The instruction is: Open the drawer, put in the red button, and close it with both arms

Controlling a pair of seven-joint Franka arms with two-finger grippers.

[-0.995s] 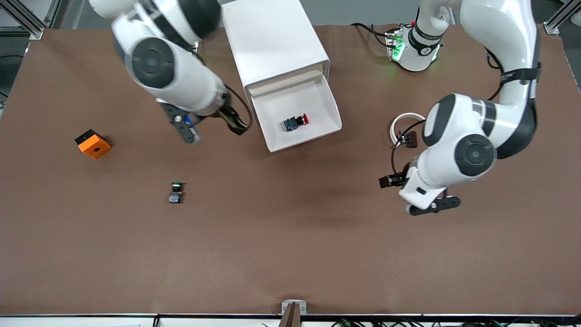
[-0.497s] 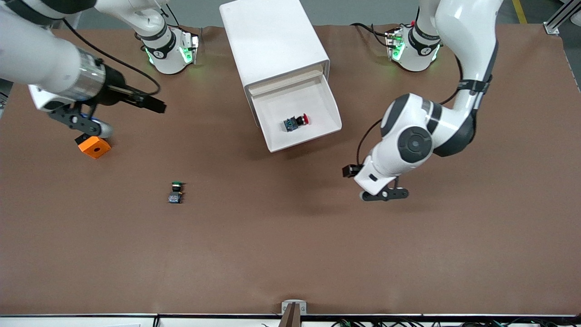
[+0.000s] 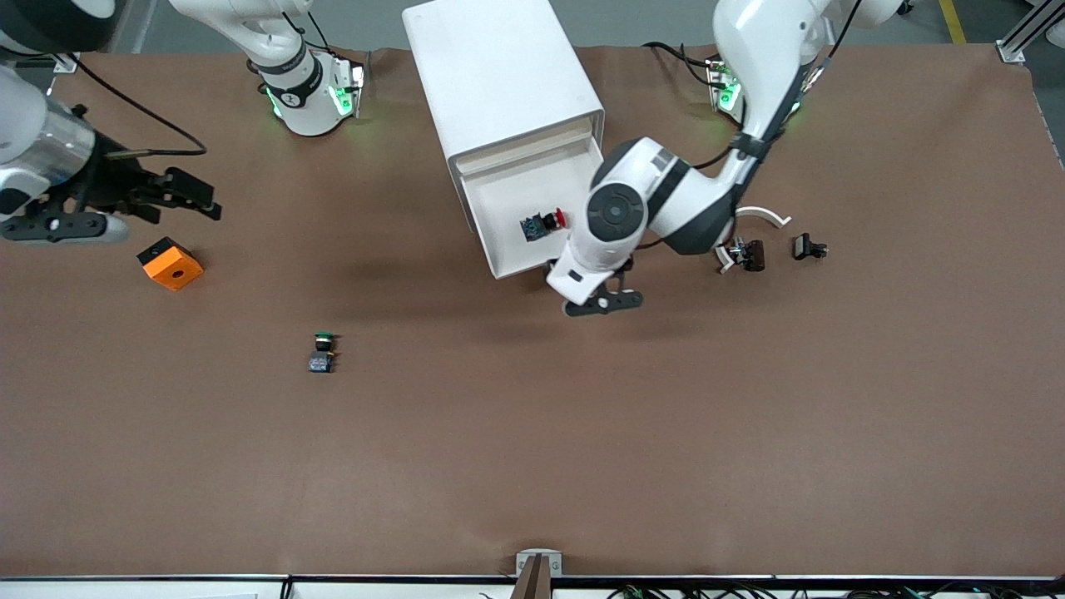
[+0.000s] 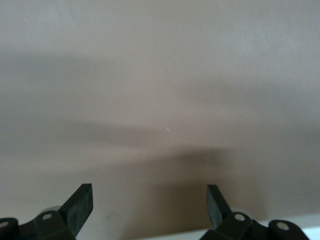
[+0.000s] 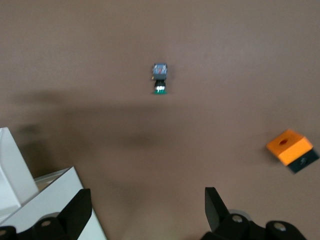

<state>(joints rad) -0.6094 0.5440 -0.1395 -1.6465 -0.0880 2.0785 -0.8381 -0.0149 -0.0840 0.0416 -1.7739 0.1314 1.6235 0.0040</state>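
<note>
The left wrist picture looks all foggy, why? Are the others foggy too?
Left wrist view: mostly smeared brown table with soft dark shadows, but the black gripper fingers have clear edges. Right wrist view: slightly soft, yet the green button and orange block are recognisable. Front view: sharp, the red button clear.

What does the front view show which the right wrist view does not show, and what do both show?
Only the front view shows the red button in the open drawer, the left gripper in front of the drawer, and the white ring with small black parts beside it.

Only the right wrist view shows the open fingers of the right gripper from close.

Both show the green button, the orange block and the white cabinet.
</note>
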